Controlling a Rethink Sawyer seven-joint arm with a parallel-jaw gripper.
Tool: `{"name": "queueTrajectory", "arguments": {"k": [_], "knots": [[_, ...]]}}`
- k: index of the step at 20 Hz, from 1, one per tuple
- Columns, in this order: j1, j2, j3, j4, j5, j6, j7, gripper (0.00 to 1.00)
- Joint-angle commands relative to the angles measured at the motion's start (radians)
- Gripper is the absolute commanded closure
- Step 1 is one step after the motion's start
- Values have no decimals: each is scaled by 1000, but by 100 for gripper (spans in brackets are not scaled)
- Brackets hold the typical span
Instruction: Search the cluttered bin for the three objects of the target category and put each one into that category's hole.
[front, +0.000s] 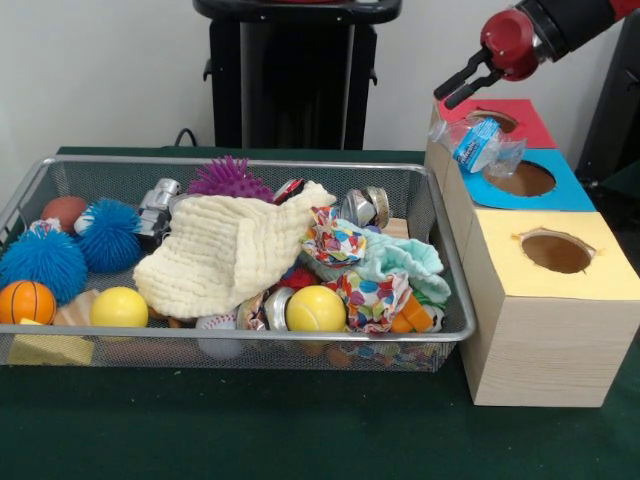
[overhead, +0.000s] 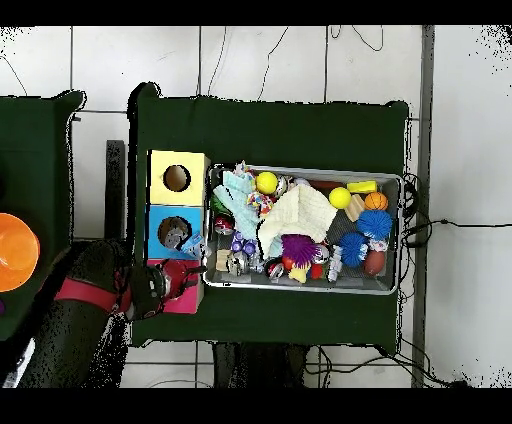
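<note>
A crushed clear plastic bottle (front: 480, 145) with a blue label lies tilted at the rim between the red-topped box (front: 525, 120) and the blue-topped box (front: 560, 190), partly over the blue hole (front: 520, 180). Just above and to its left, my gripper (front: 460, 85) is open, holds nothing and is apart from the bottle. From overhead, the gripper (overhead: 186, 276) is over the red box (overhead: 188, 300), and something pale shows in the blue box's hole (overhead: 176, 234). The wire bin (front: 440, 215) is full of mixed objects.
A yellow-topped box (front: 555, 290) with an open hole stands nearest. The bin holds a cream cloth (front: 225, 250), two yellow balls (front: 315, 308), blue spiky balls (front: 45, 262), a purple spiky ball (front: 230, 178), a small basketball (front: 25, 300), patterned cloths (front: 370, 290) and metal cans (front: 362, 207).
</note>
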Motion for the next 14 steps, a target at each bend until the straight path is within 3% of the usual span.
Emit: {"name": "queueTrajectory", "arguments": {"k": [1, 9, 14], "knots": [[-23, 34, 47, 156, 39, -186, 349, 0], [-36, 33, 83, 170, 54, -235, 344, 0], [-35, 28, 92, 153, 65, -206, 336, 0]]}}
